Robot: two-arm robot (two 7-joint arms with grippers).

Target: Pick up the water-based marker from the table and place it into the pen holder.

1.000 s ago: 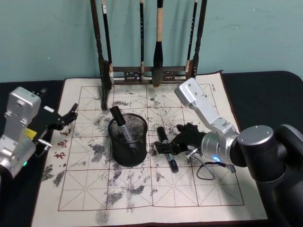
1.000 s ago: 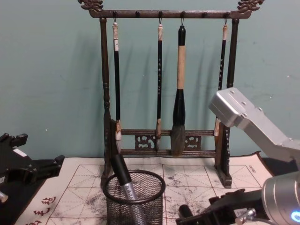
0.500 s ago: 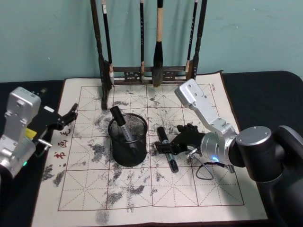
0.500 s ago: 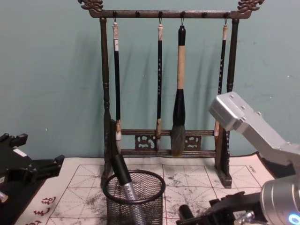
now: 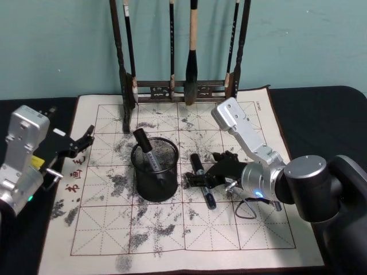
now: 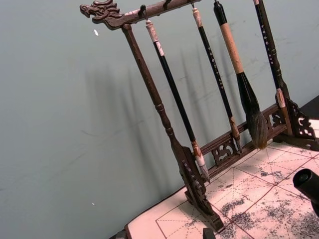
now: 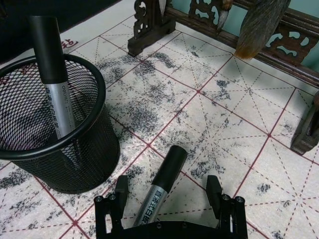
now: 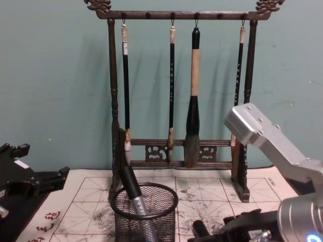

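water-based marker (image 7: 160, 186), label unreadable | right pincer (image 7: 168, 180) apart, straddling it | left pincer (image 5: 87, 136) aside

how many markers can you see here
2. The first marker leans inside the pen holder; the second marker lies on the mat to its right, between the right gripper's open fingers. No others seem hidden.

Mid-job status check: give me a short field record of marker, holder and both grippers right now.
pen holder: upright on the practice mat, another marker leaning inside
target marker: lying flat on the mat, right of the pen holder
right gripper: low over target marker, jaws open on either side of it
left gripper: jaws open, at mat's left edge, idle
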